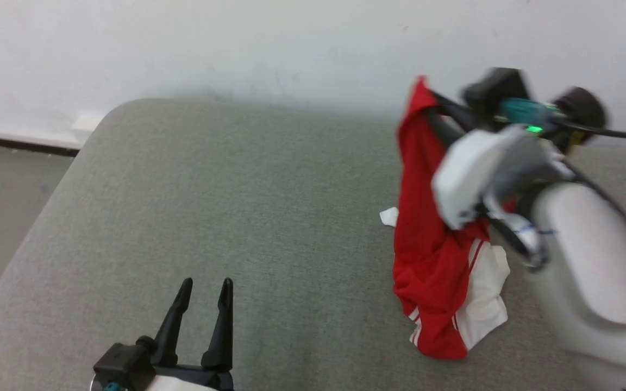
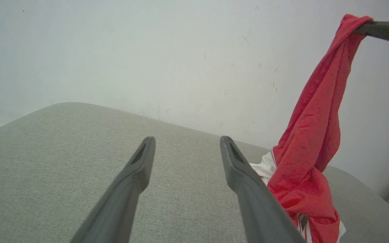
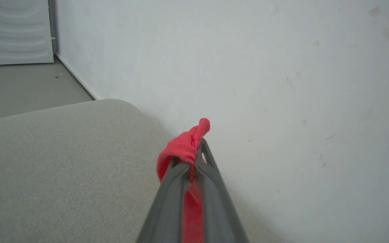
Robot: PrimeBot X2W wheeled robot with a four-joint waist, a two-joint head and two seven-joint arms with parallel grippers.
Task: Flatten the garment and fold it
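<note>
Right gripper (image 3: 196, 158) pinched on bunched red garment (image 3: 181, 148); grey cushion (image 3: 62, 168) below, white wall (image 3: 265, 84) behind.

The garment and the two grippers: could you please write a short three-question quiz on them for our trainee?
1. True or false: the right gripper is shut on the garment.
2. The left gripper is: A) open, holding nothing; B) shut on a sleeve; C) pressing a sleeve flat.
3. Which colour is the part of the garment pinched in that grip?
Key: 1 true; 2 A; 3 red.
</note>
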